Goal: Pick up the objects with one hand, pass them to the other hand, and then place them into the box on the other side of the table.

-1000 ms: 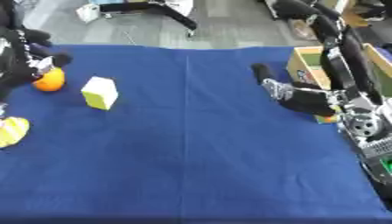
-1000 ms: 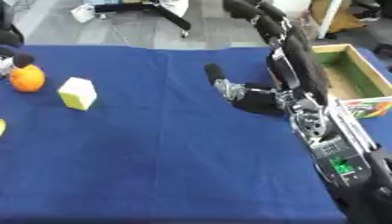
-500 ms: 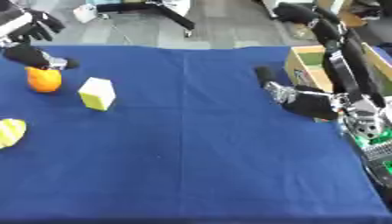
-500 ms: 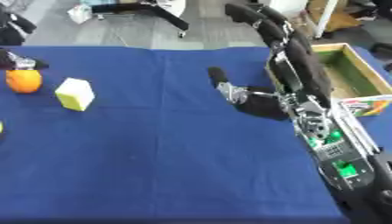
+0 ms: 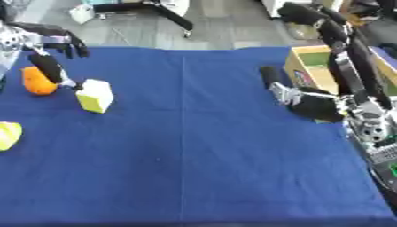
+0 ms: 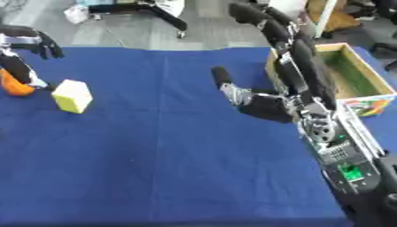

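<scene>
An orange lies on the blue table at the far left. A pale yellow block stands just to its right. A yellow object shows at the left edge, nearer to me. My left hand hangs open above the orange, one finger reaching down between the orange and the block and holding nothing. My right hand rests open at the right, beside the wooden box, with a finger pointing up.
The box stands at the table's right edge with a colourful item at its near side. My right arm stretches along the box's left wall. Office chair legs show beyond the far edge.
My left hand has come down, its fingers still open, and now hovers between orange and block. The right hand has stayed put.
</scene>
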